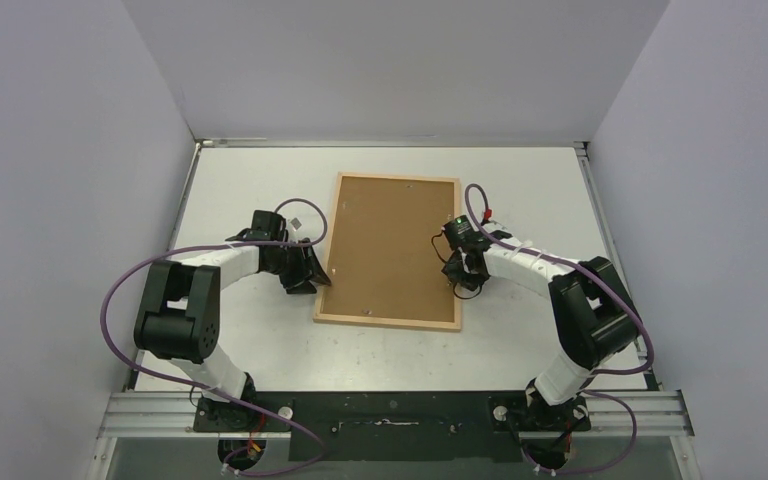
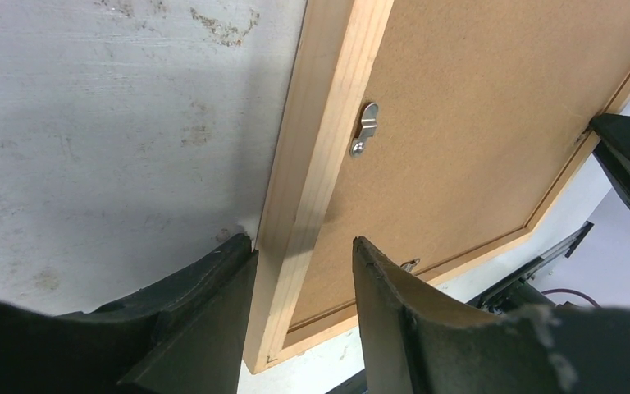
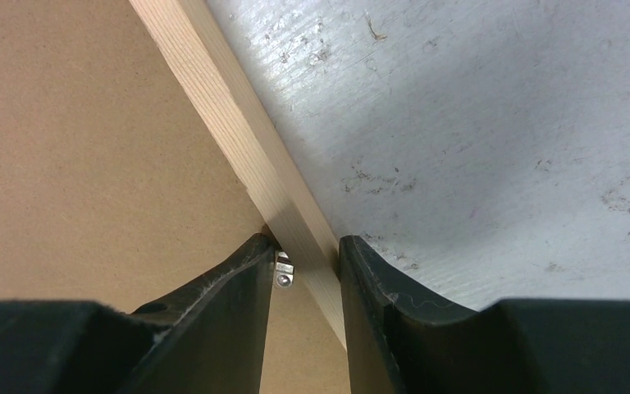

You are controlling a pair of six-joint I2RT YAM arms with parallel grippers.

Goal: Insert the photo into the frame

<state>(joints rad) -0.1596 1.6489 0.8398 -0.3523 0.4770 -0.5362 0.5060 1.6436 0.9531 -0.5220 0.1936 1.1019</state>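
Left gripper (image 2: 303, 246) is straddling the frame's (image 1: 388, 322) left rail, jaws apart. Right gripper (image 3: 305, 242) is hugging the right rail; clamping unclear. Frame is lying face-down on the bench (image 1: 260, 340), backing board (image 1: 390, 245) seated, photo hidden. Likely step: a two-sided grasp, next needing an even lift.

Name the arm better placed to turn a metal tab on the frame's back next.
Right, probably. The right gripper straddles a rail of the thin light-wood frame with a small silver metal tab between its fingers; the left gripper has its nearest tab well ahead.

White-and-black jointed arms (image 1: 225, 262), looping purple cables (image 1: 108, 300)
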